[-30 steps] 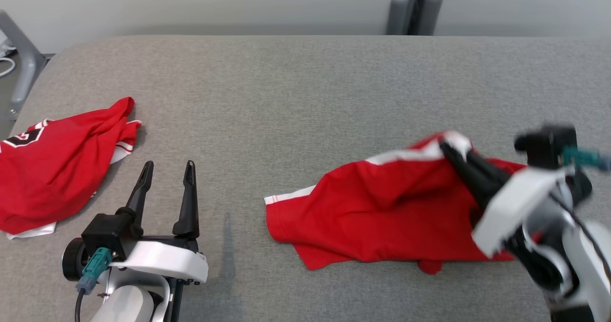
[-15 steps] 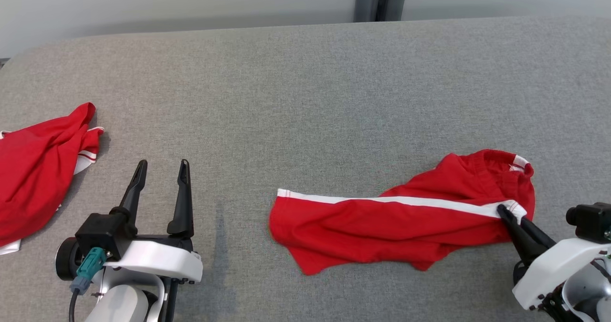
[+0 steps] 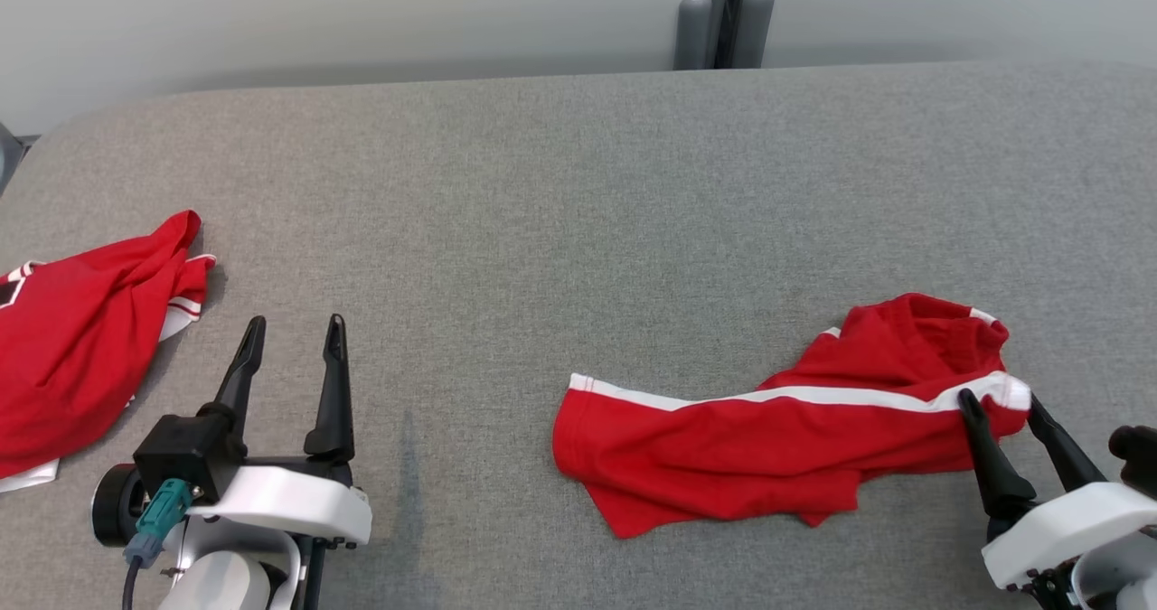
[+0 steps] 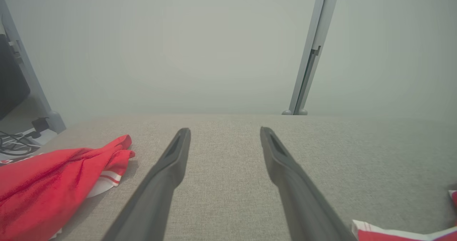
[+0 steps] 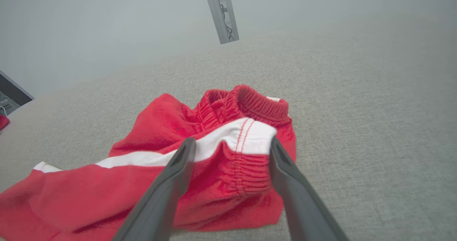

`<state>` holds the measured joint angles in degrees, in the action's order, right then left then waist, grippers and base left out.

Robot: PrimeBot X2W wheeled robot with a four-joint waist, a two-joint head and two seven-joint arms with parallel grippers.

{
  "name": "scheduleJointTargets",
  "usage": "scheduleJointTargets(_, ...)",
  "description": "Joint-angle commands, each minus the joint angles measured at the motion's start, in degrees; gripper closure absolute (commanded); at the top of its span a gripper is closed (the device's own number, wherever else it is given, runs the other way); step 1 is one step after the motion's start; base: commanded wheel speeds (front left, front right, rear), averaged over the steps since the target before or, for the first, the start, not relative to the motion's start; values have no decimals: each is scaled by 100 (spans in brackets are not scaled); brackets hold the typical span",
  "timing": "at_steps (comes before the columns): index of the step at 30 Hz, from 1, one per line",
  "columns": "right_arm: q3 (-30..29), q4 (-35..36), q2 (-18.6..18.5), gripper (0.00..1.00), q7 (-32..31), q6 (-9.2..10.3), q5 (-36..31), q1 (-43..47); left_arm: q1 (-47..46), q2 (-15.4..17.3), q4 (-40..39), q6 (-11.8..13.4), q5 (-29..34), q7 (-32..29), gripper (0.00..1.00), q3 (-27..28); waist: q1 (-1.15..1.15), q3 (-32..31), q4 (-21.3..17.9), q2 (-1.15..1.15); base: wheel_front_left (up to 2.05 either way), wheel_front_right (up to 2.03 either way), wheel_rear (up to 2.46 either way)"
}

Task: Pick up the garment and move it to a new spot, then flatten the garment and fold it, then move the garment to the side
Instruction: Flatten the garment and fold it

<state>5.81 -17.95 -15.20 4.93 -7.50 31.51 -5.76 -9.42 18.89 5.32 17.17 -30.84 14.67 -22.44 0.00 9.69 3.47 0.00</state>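
Okay, red shorts [image 3: 768, 438] lie rumpled lower right on the counter [image 3: 542, 212], light, soft and floppy, so I'd pinch the thick elastic waistband [image 5: 262, 107], which the spread right claw [image 3: 999, 400] straddles; left claw [image 3: 296, 321] spread, empty, lower left.

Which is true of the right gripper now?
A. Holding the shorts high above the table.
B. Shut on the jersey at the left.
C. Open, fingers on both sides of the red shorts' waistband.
C: the right wrist view shows the right gripper with its fingers apart, the waistband of the red shorts between them.
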Motion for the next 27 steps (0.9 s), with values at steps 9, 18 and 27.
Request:
scheduleJointTargets(9, -416, 224, 20, 0, 183, 2, -354, 277, 232, 131, -149, 157, -6, -20, 0, 76, 0, -296, -81, 0, 0, 0, 0)
scheduleJointTargets(18, -843, 1346, 344, 0, 262, 1, -1143, 376, 437, 227, -283, 250, -6, -88, 0, 66, 0, -528, -178, 0, 0, 0, 0)
scheduleJointTargets(27, -809, 2091, 629, 0, -149, 1, -1441, 661, 491, 236, -385, 214, -4, -170, 0, -64, 0, -550, -205, 0, 0, 0, 0)
